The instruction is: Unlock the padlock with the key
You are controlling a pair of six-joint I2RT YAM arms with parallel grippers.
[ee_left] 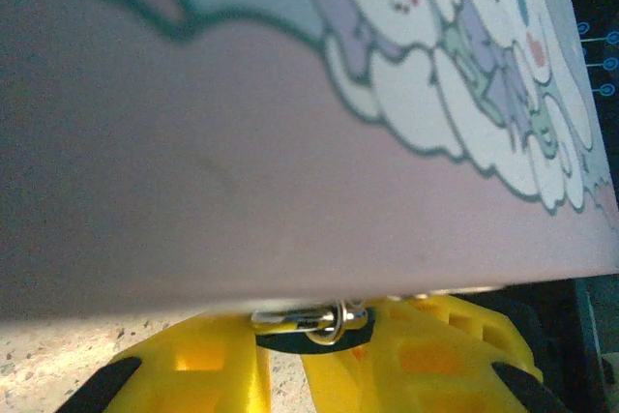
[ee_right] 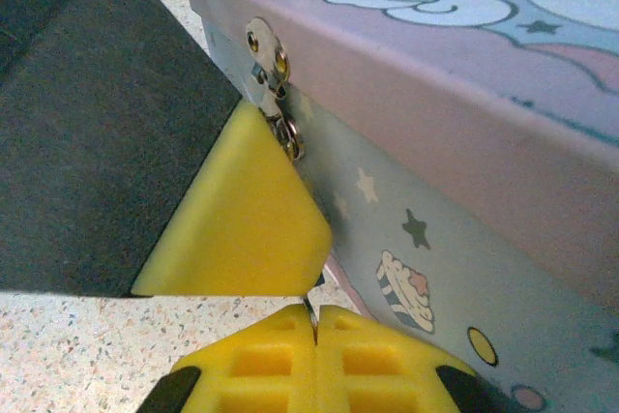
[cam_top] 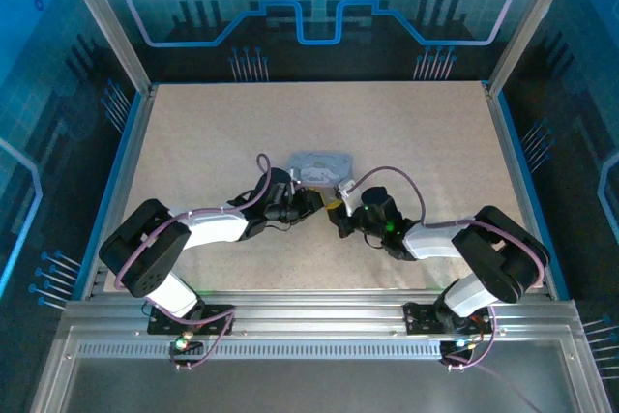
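Yellow pads of my right gripper sit closest to the right wrist camera, pressed together on the key, a thin metal sliver standing out from the seam between them. Its long axis runs straight out of my grip, away from the wrist and toward the left and far side of the table. Just past its tip is one yellow finger of my left gripper, nearly touching it and blocking what lies behind. From the left wrist camera, that gripper's two fingers are closed in narrowly on a small dark body with a silvery loop on top, which I take to be the padlock. It hangs just under the edge of the cartoon-printed tin, below the metal hasp on the tin's side. So the padlock lies straight ahead of the key, just beyond it, with my right arm the one to carry the key in and my left steadying the lock. Its shackle points up toward the hasp and its body hangs downward, but I cannot tell which way the keyhole faces. Farthest off, the tin's lid stretches away behind both grippers.
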